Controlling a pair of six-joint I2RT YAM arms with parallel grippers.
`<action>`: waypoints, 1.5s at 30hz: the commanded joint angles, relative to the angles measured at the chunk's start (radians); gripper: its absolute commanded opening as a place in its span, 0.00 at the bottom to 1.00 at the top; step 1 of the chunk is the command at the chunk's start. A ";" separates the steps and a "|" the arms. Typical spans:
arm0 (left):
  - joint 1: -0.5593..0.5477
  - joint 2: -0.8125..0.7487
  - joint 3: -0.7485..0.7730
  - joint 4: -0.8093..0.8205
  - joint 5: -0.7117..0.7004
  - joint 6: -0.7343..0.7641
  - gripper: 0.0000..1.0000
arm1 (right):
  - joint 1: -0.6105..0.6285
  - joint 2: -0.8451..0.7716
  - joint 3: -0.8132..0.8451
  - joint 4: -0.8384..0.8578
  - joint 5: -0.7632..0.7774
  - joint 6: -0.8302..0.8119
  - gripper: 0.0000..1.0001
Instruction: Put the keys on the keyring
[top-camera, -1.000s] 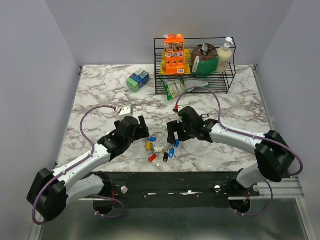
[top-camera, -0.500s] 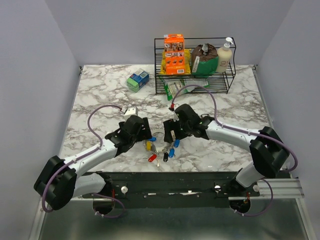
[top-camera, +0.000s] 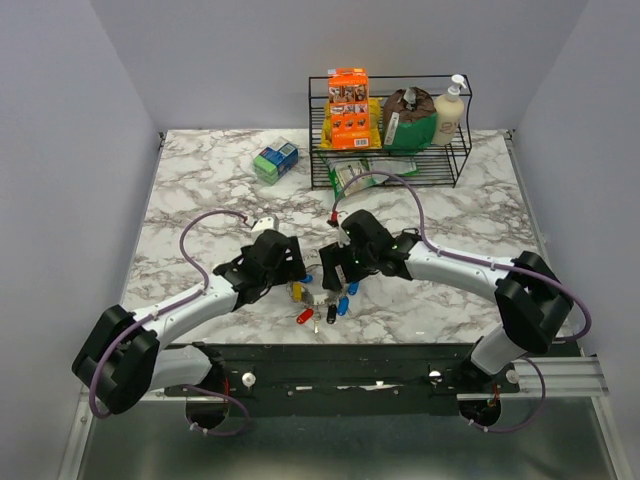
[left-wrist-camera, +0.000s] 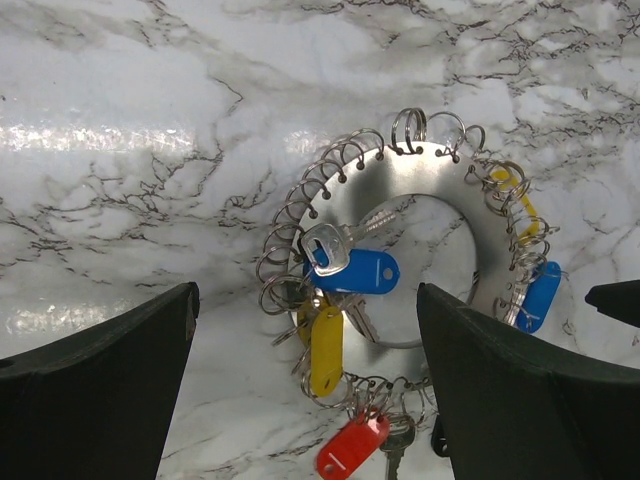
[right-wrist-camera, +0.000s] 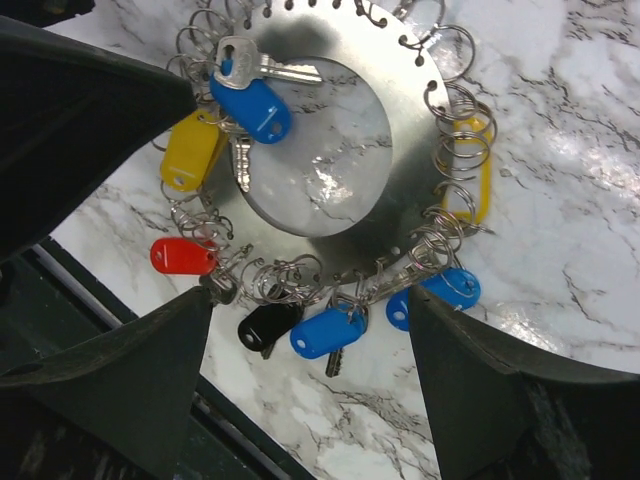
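Observation:
The keyring (left-wrist-camera: 398, 182) is a flat silvery disc with a hole in the middle and many small wire loops round its rim, lying on the marble. Keys with blue (left-wrist-camera: 358, 271), yellow (left-wrist-camera: 326, 350) and red (left-wrist-camera: 352, 447) tags hang from the loops. The right wrist view adds black (right-wrist-camera: 268, 322) and blue (right-wrist-camera: 325, 332) tags on the keyring (right-wrist-camera: 420, 190). My left gripper (left-wrist-camera: 310, 400) is open just above the ring's far-left rim. My right gripper (right-wrist-camera: 310, 400) is open over the ring's right side. From above, both grippers (top-camera: 290, 264) (top-camera: 338, 275) cover most of the keyring (top-camera: 319, 297).
A black wire rack (top-camera: 390, 150) with an orange box, bags and a soap bottle stands at the back. A green and blue box (top-camera: 275, 161) lies left of it. The dark table rail (top-camera: 330, 362) runs just below the keys.
Both arms have closed in on the keyring: the left gripper moved right and forward, the right gripper moved left over it. The ring and keys lie as before.

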 joint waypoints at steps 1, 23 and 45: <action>0.028 -0.043 -0.035 -0.005 0.049 -0.031 0.99 | 0.022 0.025 0.047 -0.042 0.003 -0.021 0.87; 0.229 -0.082 -0.177 0.177 0.390 -0.030 0.74 | 0.027 0.019 0.041 -0.038 0.111 0.085 0.90; 0.228 0.198 -0.145 0.357 0.499 -0.034 0.37 | 0.027 0.008 0.004 -0.033 0.106 0.087 0.91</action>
